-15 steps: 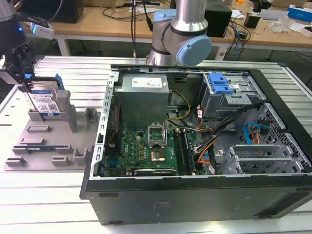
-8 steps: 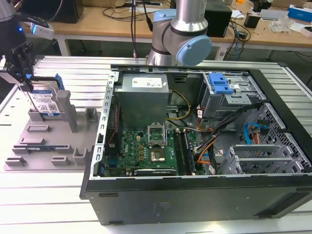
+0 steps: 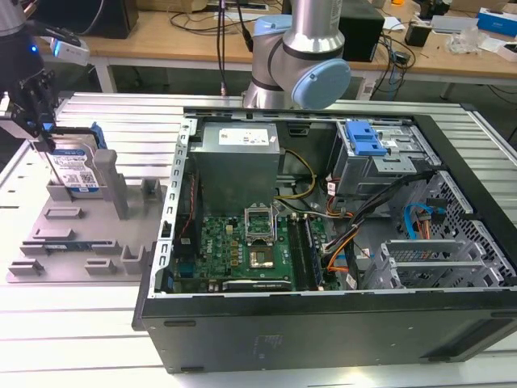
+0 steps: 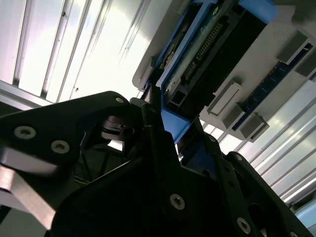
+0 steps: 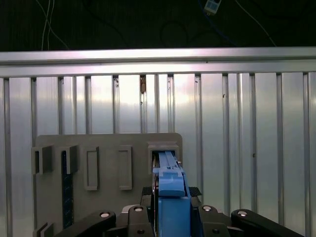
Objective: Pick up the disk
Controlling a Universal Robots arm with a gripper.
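The disk (image 3: 77, 171), a silver hard drive with a white-and-blue label and blue rails, stands on edge in a slot of the grey fixture plate (image 3: 81, 242) at the exterior view's left. My gripper (image 3: 47, 141) comes down on its top edge. In the first wrist view the disk's blue rail (image 5: 170, 182) runs between the black fingers (image 5: 195, 191), which press on both of its sides, and its far end sits in the fixture slot (image 5: 165, 153). The second wrist view shows the disk's connector side (image 4: 212, 54) just beyond my gripper (image 4: 168, 128).
An open computer case (image 3: 323, 323) lies at the exterior view's right, with a grey power supply (image 3: 238, 153), a green motherboard (image 3: 242, 242) and a blue latch (image 3: 363, 139). The arm's base (image 3: 299, 56) stands behind it. The fixture has other raised slots (image 5: 106, 165) on the ribbed metal table (image 3: 81, 339).
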